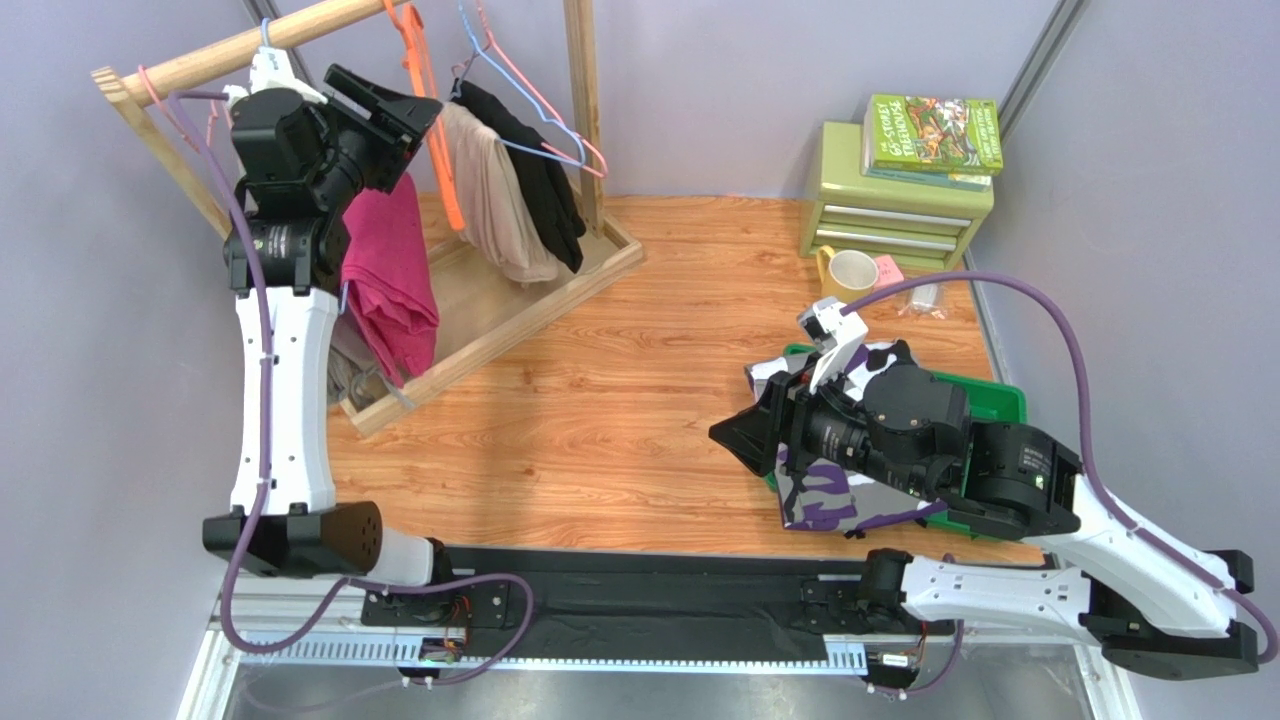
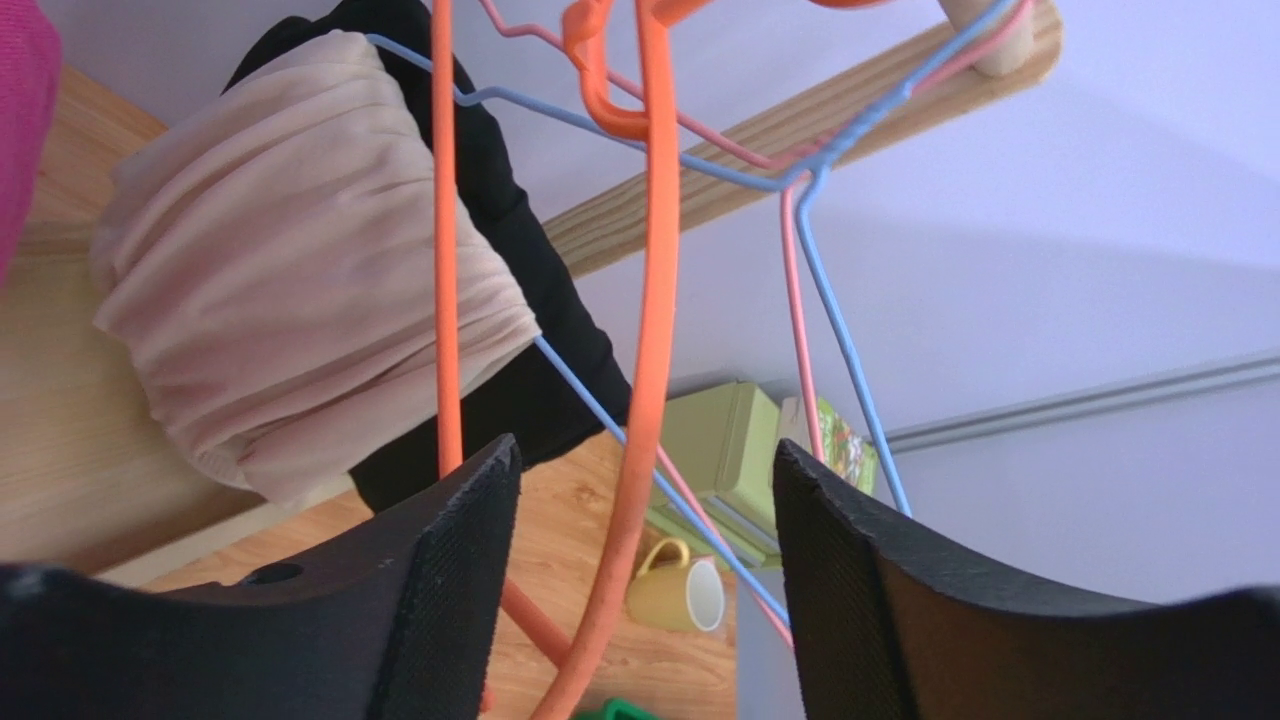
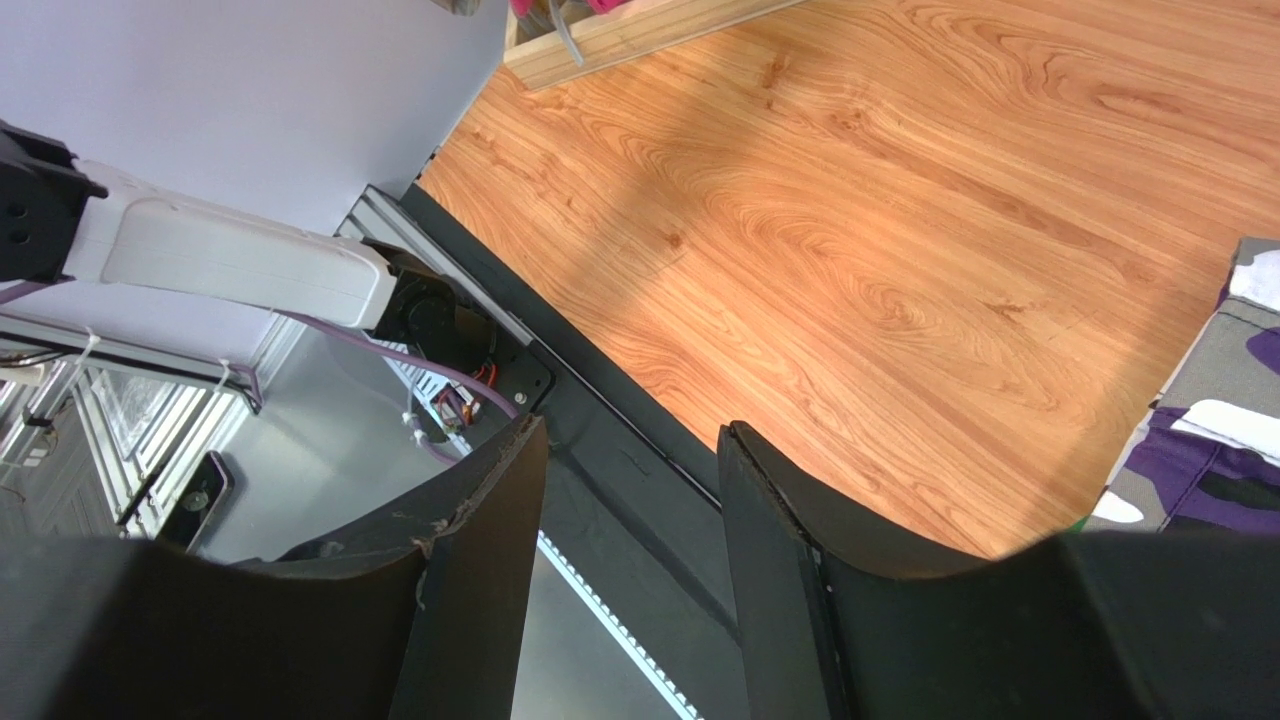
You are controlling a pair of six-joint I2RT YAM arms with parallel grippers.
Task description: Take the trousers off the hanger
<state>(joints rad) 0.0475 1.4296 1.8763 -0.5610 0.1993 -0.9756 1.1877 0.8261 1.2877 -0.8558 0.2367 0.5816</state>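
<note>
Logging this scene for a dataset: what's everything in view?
magenta trousers: one, pink, rack's left end
camouflage trousers: one, purple-white-black, on green tray
beige garment: one, beige, on rack
black garment: one, black, on rack
orange hanger: one, orange, inside left claw
wire hangers: several, blue, pink, on rack
rack: one, wooden, far left
drawer unit: one, green, far right
books: stack, green, on drawer unit
mug: one, yellow, by drawer unit
left claw: one, black, open, at rack
right claw: one, black, open, by camouflage trousers

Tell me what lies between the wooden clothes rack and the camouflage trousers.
In the top external view, bare wooden table stretches from the rack to the camouflage trousers; only the right end effector, open, hangs over it near the trousers.
</note>
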